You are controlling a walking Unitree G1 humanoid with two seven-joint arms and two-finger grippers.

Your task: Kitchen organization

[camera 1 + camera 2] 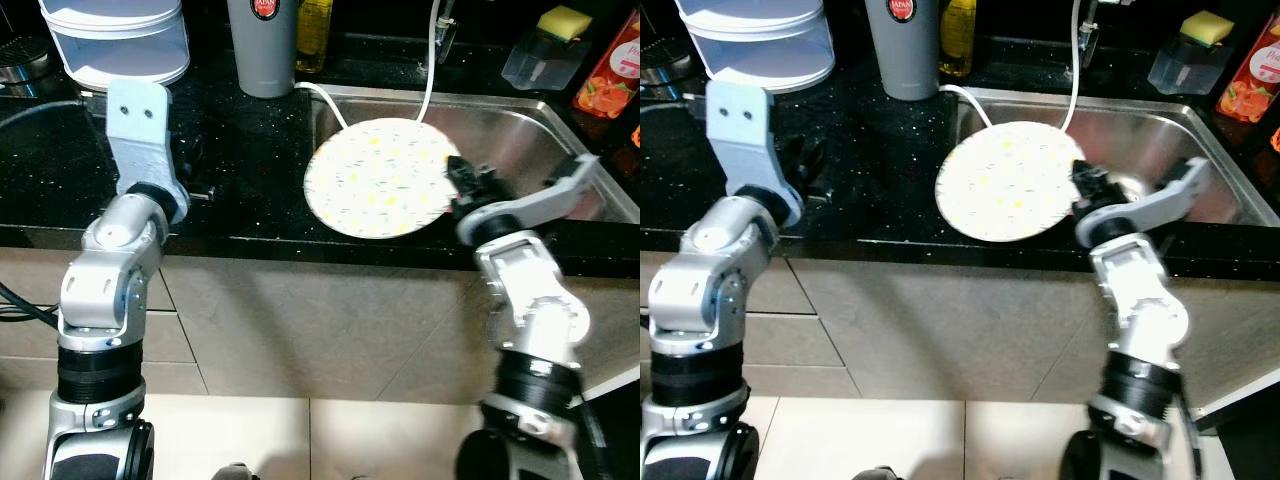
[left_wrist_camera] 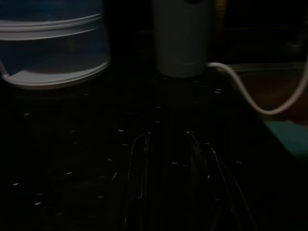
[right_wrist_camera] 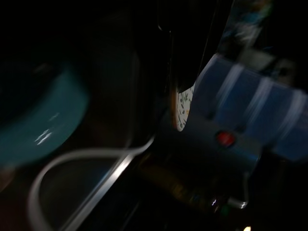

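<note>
Round white plate [image 1: 380, 178] with yellow speckles, tilted over the sink's front-left corner, edge pinched.

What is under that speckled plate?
The plate is held by the right tool over the sink's left edge and the black counter. A white hose runs behind it. Whatever lies directly beneath is covered.

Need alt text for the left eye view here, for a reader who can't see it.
The right gripper holds a white speckled plate by its edge over the rim of a steel sink. The left gripper hovers over the black countertop near a grey tumbler.
</note>
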